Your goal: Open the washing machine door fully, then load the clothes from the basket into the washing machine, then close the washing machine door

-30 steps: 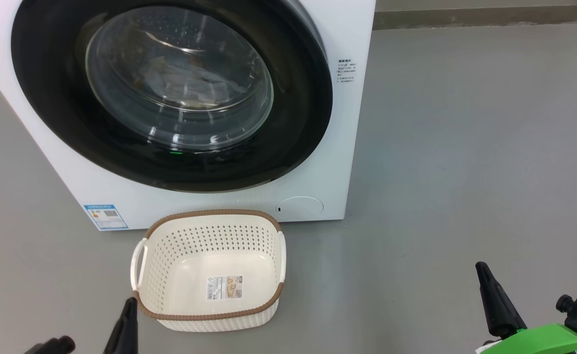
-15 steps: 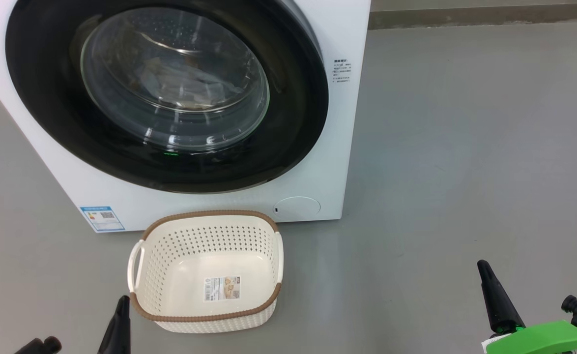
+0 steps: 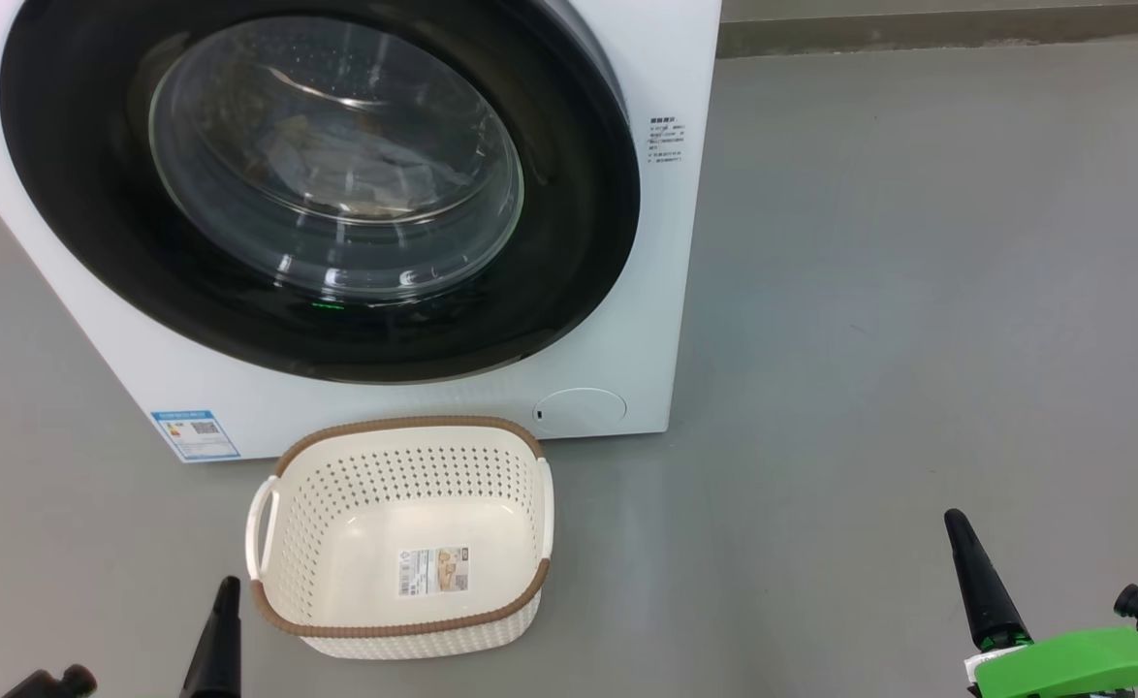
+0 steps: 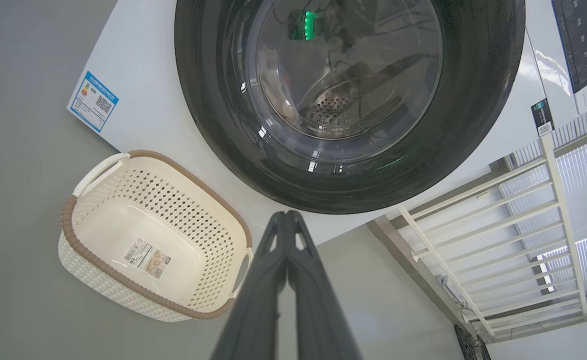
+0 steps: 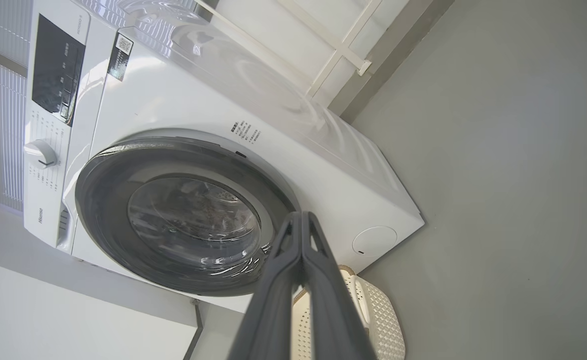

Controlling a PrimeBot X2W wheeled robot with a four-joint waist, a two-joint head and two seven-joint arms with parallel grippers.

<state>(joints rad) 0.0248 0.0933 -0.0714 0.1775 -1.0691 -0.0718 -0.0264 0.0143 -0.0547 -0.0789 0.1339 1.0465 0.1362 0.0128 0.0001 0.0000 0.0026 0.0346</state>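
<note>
Down at eight o'clock the left gripper (image 3: 229, 591) has its two dark fingers (image 3: 220, 640) pinched tight together, gripping nothing; just right of it, toward seven o'clock, the basket (image 3: 404, 475) stands on the grey floor (image 3: 918, 291) close before the washing machine (image 3: 414, 402), its bottom label (image 3: 436, 570) showing. Up at ten o'clock the washing machine door (image 3: 579, 213) sits closed, the clothes (image 3: 356, 174) lying pale behind its glass (image 3: 414, 262); away at four o'clock the right gripper (image 3: 959, 528) is pinched narrow too, gripping nothing.

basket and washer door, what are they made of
The basket looks like matte cream plastic: moulded perforated walls, brown braided-look rim. The washing machine door has a glossy black ring, probably plastic, around a clear bulging window, likely glass, given sharp reflections.
</note>
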